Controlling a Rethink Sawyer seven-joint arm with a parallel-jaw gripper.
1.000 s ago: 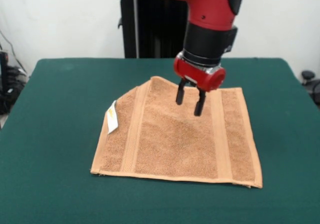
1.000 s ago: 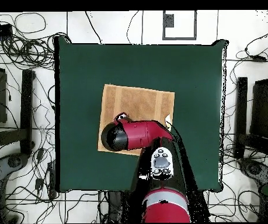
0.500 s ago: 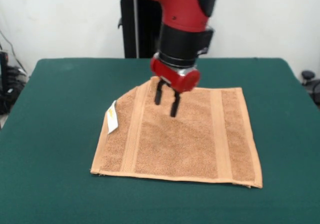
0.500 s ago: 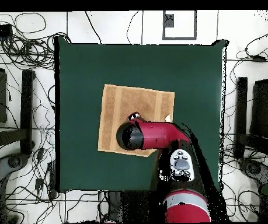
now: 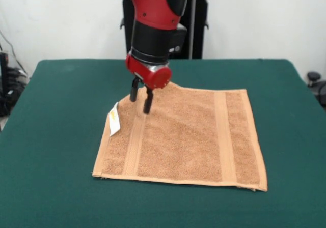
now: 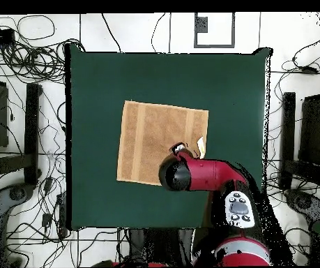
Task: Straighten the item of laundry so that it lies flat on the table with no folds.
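Observation:
The light orange-tan towel (image 5: 188, 136) lies spread on the green table (image 5: 51, 111), with a woven band near its left edge and another near its right. Its far left corner is cut off on a slant, as if folded under, and the white tag (image 5: 114, 120) sticks out at the left edge. My gripper (image 5: 141, 102) is open and empty, with its fingertips just above the left band near that slanted corner. In the overhead view the towel (image 6: 152, 139) sits mid-table (image 6: 100, 91), the tag (image 6: 201, 146) shows at its right edge, and the arm covers its near right corner and most of the gripper (image 6: 178, 148).
The black pedestal (image 5: 153, 29) stands behind the table's far edge. Green cloth surrounds the towel on all sides. Cables (image 6: 23, 49) and stands lie on the floor around the table.
The arm has swept left in the front view along the towel's far part, from near the right band to the left band. The gripper stayed open. The towel has not moved.

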